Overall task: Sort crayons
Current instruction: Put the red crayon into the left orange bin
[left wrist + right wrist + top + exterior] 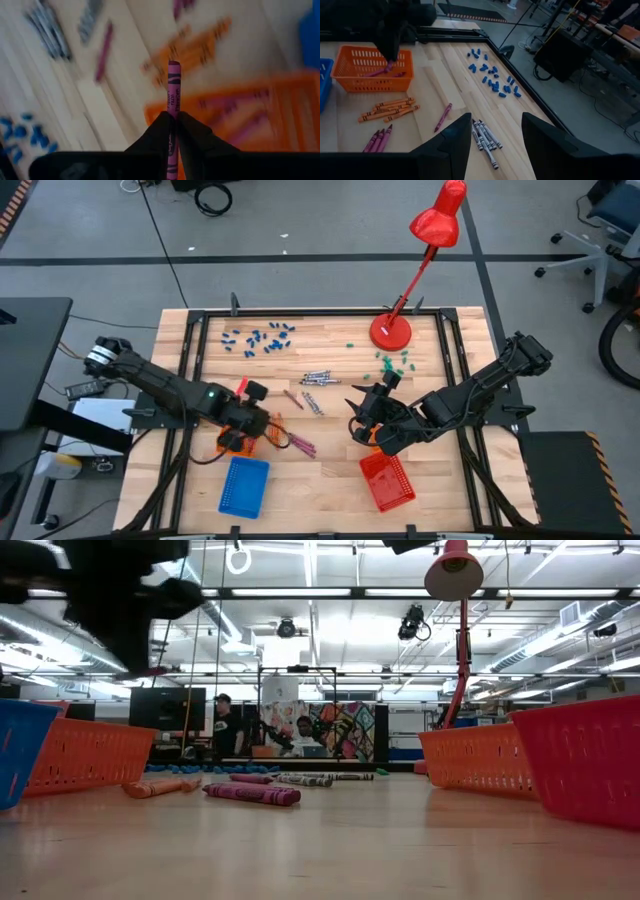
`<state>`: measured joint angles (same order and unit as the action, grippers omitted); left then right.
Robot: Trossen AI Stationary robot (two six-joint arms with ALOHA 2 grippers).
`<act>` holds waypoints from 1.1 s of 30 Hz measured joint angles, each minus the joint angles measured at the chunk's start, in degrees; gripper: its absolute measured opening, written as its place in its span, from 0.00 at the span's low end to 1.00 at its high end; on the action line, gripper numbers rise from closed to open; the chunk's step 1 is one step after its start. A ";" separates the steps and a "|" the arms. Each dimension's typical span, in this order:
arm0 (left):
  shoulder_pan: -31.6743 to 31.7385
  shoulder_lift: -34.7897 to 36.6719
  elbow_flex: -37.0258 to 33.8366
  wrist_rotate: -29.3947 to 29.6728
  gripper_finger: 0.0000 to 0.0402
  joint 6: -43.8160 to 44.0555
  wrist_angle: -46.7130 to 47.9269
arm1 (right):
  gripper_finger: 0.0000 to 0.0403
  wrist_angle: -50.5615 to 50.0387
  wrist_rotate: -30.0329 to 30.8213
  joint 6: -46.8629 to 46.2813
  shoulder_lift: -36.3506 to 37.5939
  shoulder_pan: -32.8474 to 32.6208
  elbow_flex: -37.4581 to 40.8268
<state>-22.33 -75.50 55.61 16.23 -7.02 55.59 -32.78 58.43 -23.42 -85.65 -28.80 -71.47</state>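
My left gripper (241, 430) hangs over the left orange basket (226, 448), shut on one magenta crayon (173, 92). Other magenta crayons lie inside that basket (400, 74). On the wood lie loose crayons: orange ones (387, 111), magenta ones (376, 140), a single magenta one (443, 116) and grey ones (485, 136). My right gripper (495, 145) stands open and empty above the table's middle right (362, 420). My left gripper pinches the magenta crayon between its two fingers (192, 135), with the crayon lying along them. Its free end (173, 67) sticks out past the fingertips. The fingers slant down from above. The crayon is lifted clear, above the orange basket.
A blue basket (245, 485) lies near the front edge and a red basket (387, 481) at the front right. A second orange basket (470, 760) sits by the right arm. Blue bits (258, 337), green bits (392, 360) and a red lamp's base (390, 332) are at the far side.
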 joint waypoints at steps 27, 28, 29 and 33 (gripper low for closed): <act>-7.49 -0.62 -12.58 0.24 0.09 -10.78 -4.85 | 0.44 0.49 0.00 0.02 0.02 0.15 -0.01; -7.51 -0.62 -13.23 0.22 0.09 -10.79 -5.60 | 0.44 0.49 0.00 0.02 0.02 0.17 0.00; -7.52 -0.62 -13.73 0.24 0.09 -10.79 -5.95 | 0.44 0.49 0.00 0.02 0.02 0.17 0.01; -7.76 -0.62 -15.43 0.27 0.15 -12.06 -6.26 | 0.44 0.49 0.00 0.01 0.02 0.17 0.00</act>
<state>-30.09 -76.12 40.19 16.50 -19.08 49.32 -32.29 58.43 -23.41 -85.62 -28.62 -71.47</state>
